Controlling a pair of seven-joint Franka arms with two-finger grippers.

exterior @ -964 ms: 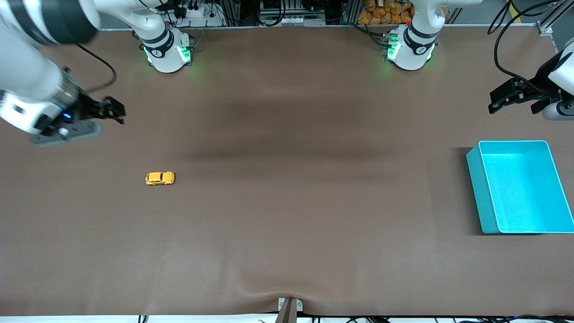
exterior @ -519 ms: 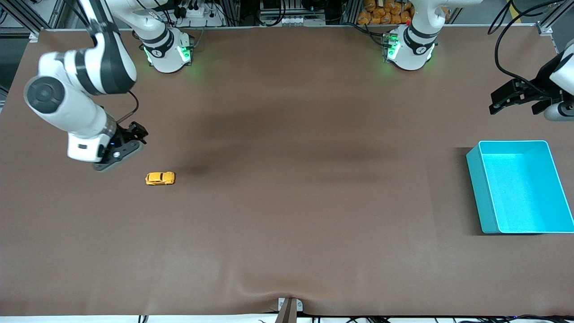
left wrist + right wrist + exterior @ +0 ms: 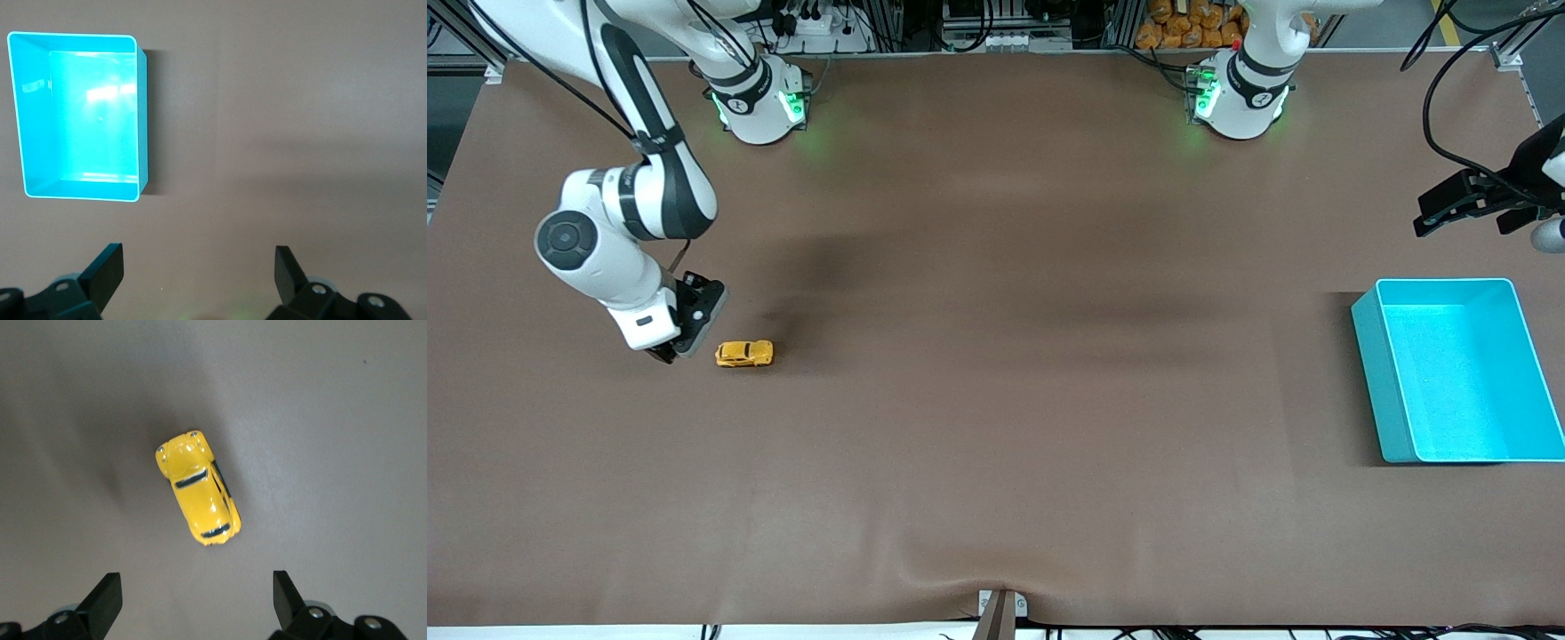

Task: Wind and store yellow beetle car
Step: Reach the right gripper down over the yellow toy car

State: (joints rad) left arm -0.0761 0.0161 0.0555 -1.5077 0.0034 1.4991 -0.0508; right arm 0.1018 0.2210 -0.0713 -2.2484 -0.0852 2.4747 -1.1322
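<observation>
Since the earlier front frames, the right gripper (image 3: 665,354) has swung in from the right arm's end of the table and dropped to hang low just beside the yellow beetle car (image 3: 744,354), which has not shifted. Its fingers (image 3: 105,599) are spread wide and hold nothing, with the car (image 3: 197,487) upright on its wheels, apart from both fingers and lying slantwise to the gap between them. By this reading, the approach is nearly finished and the grasp not yet begun; winding and storing both remain. The left gripper (image 3: 1449,207) waits above the table at the left arm's end, over bare surface near the turquoise bin (image 3: 1369,356), its fingers (image 3: 107,270) likewise wide apart and empty. The bin (image 3: 143,120) is empty and stands well apart from the car. A plain brown mat (image 3: 996,427) covers the table, slightly rippled at the edge nearest the front camera. Cables and framing run along the edge by the arm bases.
</observation>
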